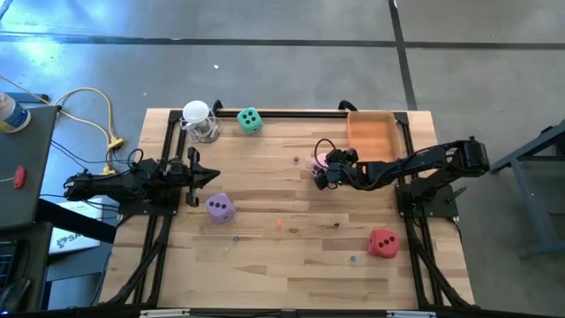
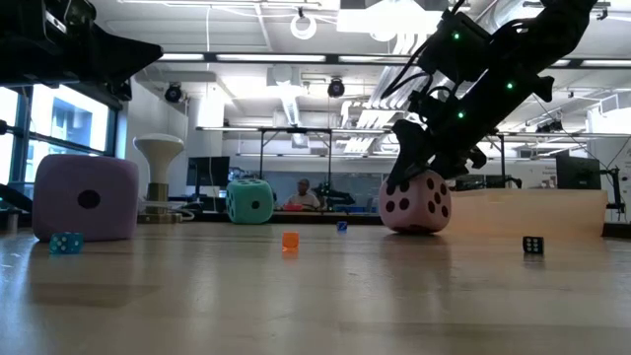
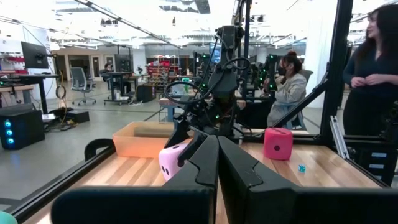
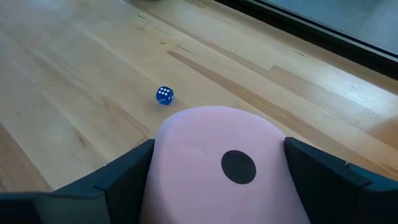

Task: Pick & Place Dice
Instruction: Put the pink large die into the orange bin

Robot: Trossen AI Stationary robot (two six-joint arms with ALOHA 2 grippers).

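Observation:
A pink die (image 4: 217, 162) sits on the wooden table just in front of the orange tray (image 1: 371, 134), with my right gripper (image 1: 322, 170) closed around it. A mint green die (image 1: 250, 120) rests at the far edge, a purple die (image 1: 220, 208) left of centre and a red die (image 1: 382, 242) at the near right, each flat on the table. At the table's left side my left gripper (image 1: 212, 177) hangs shut and empty above the table, pointing toward the right. My right gripper pinches the pink die between its two fingers, one finger (image 4: 124, 171) on each of two opposite side faces (image 4: 163, 163). The fingers slant down from the table's right side. The die's underside (image 2: 416, 229) rests on the table.
A white round-topped object (image 1: 198, 119) stands at the far left beside the green die. Tiny dice lie scattered: a blue one (image 4: 164, 95) just beyond the pink die, an orange one (image 2: 290, 240), a teal one (image 2: 65, 243) and a black one (image 2: 532, 244). People stand beyond the table.

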